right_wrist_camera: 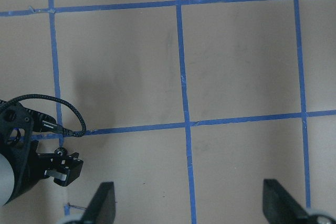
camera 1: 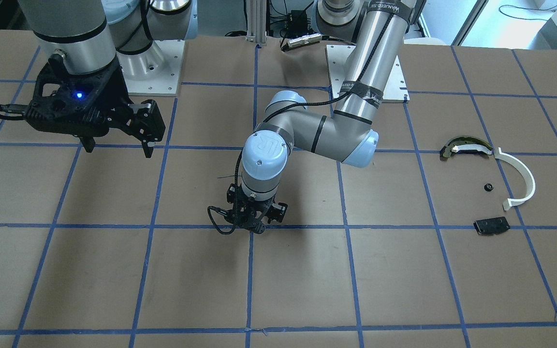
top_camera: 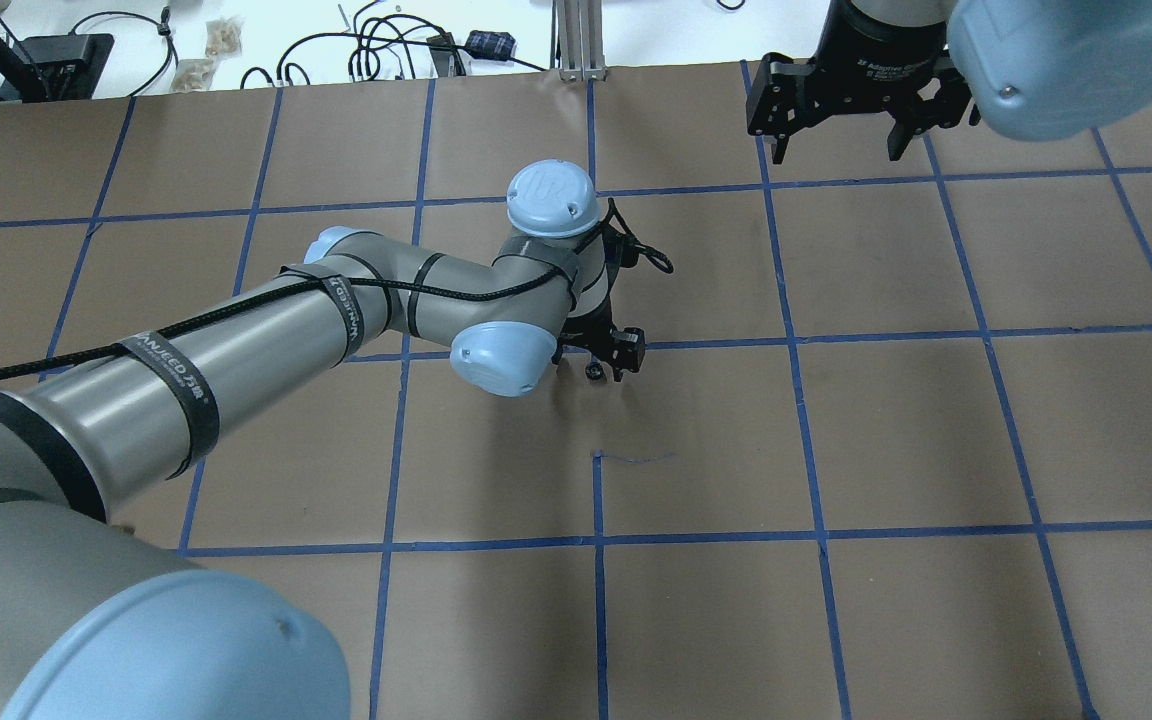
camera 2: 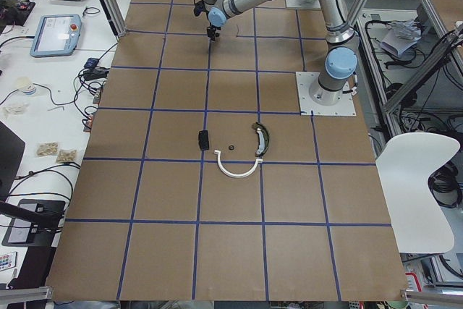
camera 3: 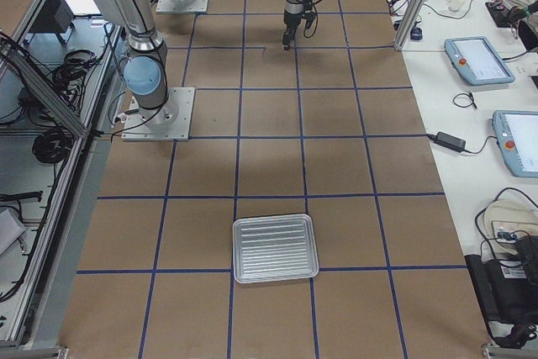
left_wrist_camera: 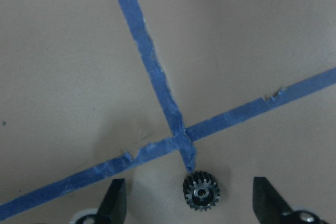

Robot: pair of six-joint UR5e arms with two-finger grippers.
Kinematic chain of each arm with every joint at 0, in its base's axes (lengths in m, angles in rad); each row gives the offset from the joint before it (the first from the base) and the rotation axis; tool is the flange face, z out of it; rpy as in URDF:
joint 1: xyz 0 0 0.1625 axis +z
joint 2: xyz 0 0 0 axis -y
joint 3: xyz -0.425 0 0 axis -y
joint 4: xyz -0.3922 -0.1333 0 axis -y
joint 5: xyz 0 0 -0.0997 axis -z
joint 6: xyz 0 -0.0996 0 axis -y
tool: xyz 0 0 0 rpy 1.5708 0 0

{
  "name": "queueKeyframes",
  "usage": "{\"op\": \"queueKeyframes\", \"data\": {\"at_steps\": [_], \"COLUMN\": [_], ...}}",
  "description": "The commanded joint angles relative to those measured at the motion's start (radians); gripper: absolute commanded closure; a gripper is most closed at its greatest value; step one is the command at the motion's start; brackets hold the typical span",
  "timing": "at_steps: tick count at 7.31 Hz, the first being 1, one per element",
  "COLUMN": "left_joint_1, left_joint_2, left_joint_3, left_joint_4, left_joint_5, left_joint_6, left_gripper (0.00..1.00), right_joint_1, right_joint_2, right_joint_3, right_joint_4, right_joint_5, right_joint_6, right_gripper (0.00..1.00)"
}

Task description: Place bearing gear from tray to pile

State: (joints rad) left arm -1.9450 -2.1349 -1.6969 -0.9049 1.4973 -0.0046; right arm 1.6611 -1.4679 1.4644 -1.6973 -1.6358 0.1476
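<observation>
A small black toothed bearing gear (left_wrist_camera: 201, 191) lies flat on the brown table beside a blue tape crossing. My left gripper (left_wrist_camera: 191, 200) is open, low over the table, with one finger on each side of the gear and neither touching it. It also shows mid-table in the front view (camera 1: 257, 224) and the overhead view (top_camera: 601, 365). The pile lies far off to the side: a white half-ring strip (camera 1: 520, 179), a curved black-and-tan piece (camera 1: 467, 146), a flat black plate (camera 1: 491, 225) and a small black part (camera 1: 489, 187). My right gripper (camera 1: 119, 145) hangs open and empty, high above the table.
A silver ribbed tray (camera 3: 275, 247) sits at the table's end on my right side, far from both grippers. Blue tape lines grid the brown table. The arm base plates (camera 1: 153, 67) stand at the robot's edge. Tablets and cables lie on the side bench (camera 3: 479, 60).
</observation>
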Motion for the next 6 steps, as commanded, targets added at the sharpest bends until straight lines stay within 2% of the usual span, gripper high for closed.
{"op": "queueKeyframes", "data": {"at_steps": [1, 3, 5, 6], "left_joint_1": [0.0, 0.0, 0.0, 0.0], "left_joint_2": [0.001, 0.0, 0.0, 0.0], "left_joint_3": [0.002, 0.0, 0.0, 0.002], "left_joint_4": [0.004, 0.003, 0.004, 0.004], "left_joint_5": [-0.002, 0.001, 0.0, 0.0], "left_joint_6": [0.002, 0.002, 0.002, 0.011], "left_gripper": [0.27, 0.29, 0.45, 0.7], "right_joint_1": [0.002, 0.003, 0.003, 0.003], "right_joint_2": [-0.006, -0.009, -0.028, -0.028], "right_joint_3": [0.004, 0.005, 0.008, 0.008], "right_joint_4": [-0.007, -0.008, -0.007, 0.002], "right_joint_5": [0.005, 0.049, 0.047, 0.037], "right_joint_6": [0.004, 0.001, -0.016, -0.008], "right_gripper": [0.0, 0.0, 0.0, 0.0]}}
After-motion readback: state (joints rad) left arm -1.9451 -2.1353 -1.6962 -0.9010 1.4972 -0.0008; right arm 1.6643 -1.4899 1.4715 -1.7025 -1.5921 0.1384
